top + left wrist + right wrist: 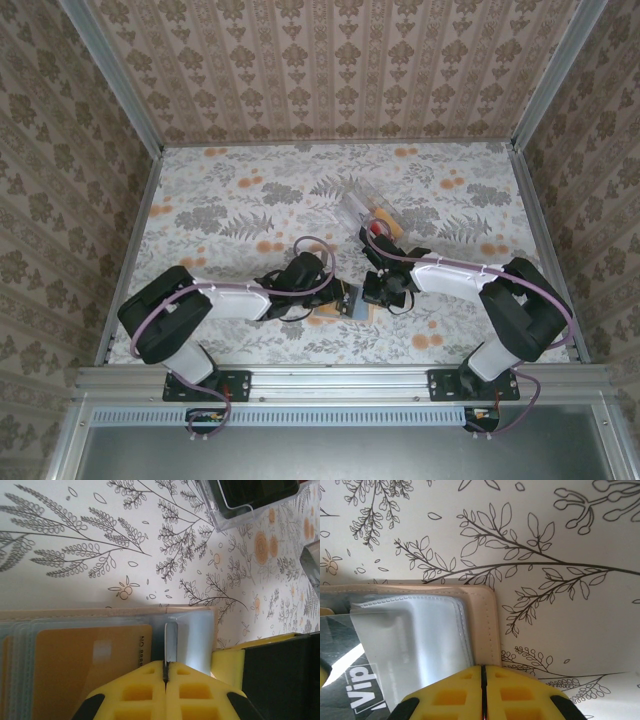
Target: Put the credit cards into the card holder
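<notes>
Lying open near the table's front edge, between the two grippers, the holder shows a tan, leather-like cover with stitched edges and rounded corners. Inside it are soft, clear plastic sleeves, glossy and slightly wavy.

The orange card sits flat inside one sleeve, so that one looks done. The dark card, glossy with white "Vip" lettering, is at the holder's sleeves; I cannot tell whether it is in. The red card is in the tray, a hard clear plastic box well behind the holder, so I judge about a third finished.

The left gripper has its yellow jaws pinched on the dark card, held edge-up. The right gripper has its jaws nearly together at the holder's edge; I cannot tell whether it grips anything. The table has a matte, leaf-printed cover.
</notes>
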### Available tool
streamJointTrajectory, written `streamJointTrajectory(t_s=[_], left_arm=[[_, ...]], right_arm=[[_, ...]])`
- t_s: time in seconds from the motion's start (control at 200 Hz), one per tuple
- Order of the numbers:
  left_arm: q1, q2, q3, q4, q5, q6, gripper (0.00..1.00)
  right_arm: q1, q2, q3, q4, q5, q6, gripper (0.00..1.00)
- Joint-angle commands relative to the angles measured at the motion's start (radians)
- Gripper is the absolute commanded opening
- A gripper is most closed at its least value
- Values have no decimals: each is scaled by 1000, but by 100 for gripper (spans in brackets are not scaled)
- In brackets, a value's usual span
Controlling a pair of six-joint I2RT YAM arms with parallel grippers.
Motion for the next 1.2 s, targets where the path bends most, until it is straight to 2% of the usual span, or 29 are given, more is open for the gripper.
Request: streamJointTrajectory(t_s=[0.0, 0.255, 0.52, 1.195], left_arm=[[-8, -1, -21, -31, -52, -34, 5], [-37, 19, -29, 24, -85, -98, 5], [-48, 22, -22, 18, -89, -99, 7], [-88, 60, 44, -58, -104, -55, 20]], right_arm=[[3, 28, -38, 26, 3, 20, 11], [2, 15, -57, 58, -18, 55, 12], [2, -2, -79, 108, -51, 95, 13], [3, -32, -120, 196, -92, 169, 15]])
